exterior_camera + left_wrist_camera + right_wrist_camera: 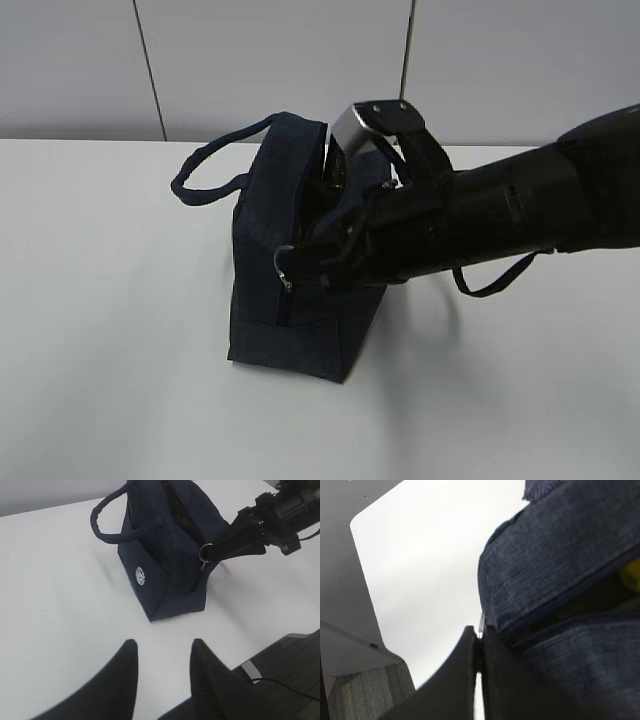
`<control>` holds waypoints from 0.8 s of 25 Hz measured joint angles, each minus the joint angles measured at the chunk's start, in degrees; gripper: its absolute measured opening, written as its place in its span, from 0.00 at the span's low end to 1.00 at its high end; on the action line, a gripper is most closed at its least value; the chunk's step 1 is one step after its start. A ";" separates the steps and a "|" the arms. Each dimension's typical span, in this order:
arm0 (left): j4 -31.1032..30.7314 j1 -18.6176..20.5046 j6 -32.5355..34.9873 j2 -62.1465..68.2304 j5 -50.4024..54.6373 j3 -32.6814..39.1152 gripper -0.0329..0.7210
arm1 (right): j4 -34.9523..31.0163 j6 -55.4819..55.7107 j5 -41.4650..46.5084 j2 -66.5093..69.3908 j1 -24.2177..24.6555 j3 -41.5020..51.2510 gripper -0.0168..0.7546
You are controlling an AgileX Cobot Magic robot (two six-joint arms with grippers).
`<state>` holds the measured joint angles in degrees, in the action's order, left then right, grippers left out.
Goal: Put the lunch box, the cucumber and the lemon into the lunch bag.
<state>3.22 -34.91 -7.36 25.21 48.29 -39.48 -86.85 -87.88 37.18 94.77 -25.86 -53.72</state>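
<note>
Exterior view shows the right end effector [318, 262] pressed together at the near end of the lunch bag [300, 310], its tips right at the silver ring pull [284, 262], though whether it pinches the ring I cannot tell. From there the zipper line runs down the bag's near face towards the table, with the lemon [632, 575] glimpsed inside the gap. Well apart over the bare tabletop [60, 605], the left end effector [162, 662] hangs spread and empty, so the right arm is the nearer.
</note>
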 joint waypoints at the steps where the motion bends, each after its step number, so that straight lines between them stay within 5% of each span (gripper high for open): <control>1: 0.09 0.00 0.00 0.00 0.00 0.00 0.36 | 0.12 0.00 0.00 0.00 0.00 -0.70 0.02; 20: 0.09 0.00 0.00 0.00 1.33 0.00 0.36 | 12.61 -0.35 -12.40 0.00 0.00 -6.56 0.02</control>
<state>3.32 -34.91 -7.36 25.21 49.61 -39.48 -74.24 -88.22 24.79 94.77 -25.86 -60.29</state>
